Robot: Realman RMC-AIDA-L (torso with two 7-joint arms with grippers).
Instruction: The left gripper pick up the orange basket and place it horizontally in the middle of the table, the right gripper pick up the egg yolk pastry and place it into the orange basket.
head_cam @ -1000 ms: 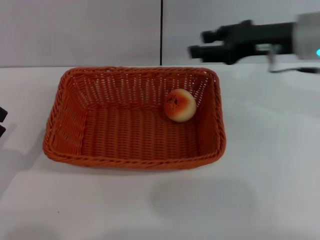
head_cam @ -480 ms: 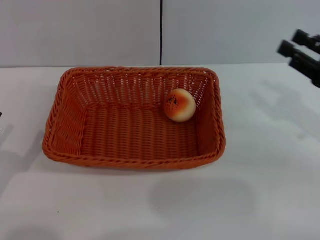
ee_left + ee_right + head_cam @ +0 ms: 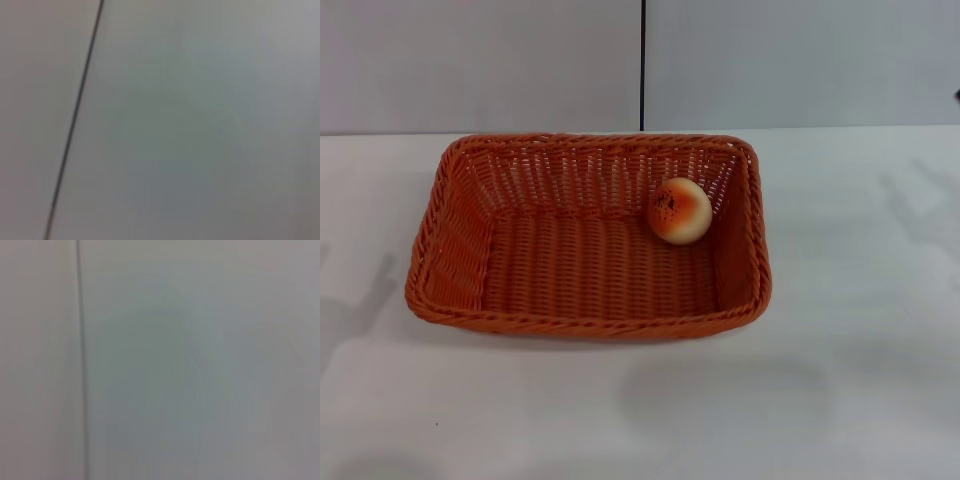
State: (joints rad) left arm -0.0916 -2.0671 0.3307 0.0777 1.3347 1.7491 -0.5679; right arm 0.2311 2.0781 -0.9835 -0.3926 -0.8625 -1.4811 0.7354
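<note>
The orange basket [image 3: 588,235] lies lengthwise across the middle of the white table [image 3: 860,330] in the head view. Inside it, the egg yolk pastry [image 3: 680,210] rests on the basket floor against the far right corner. Neither gripper shows in the head view; only a tiny dark speck sits at the right edge. Both wrist views show nothing but a grey wall with a dark seam.
A grey wall [image 3: 800,60] with a vertical dark seam [image 3: 642,65] stands behind the table. Bare tabletop lies on all sides of the basket.
The right gripper has pulled away to the right and left the head view. The left gripper's tip at the left edge has also gone out of view. Basket and pastry have not moved.
</note>
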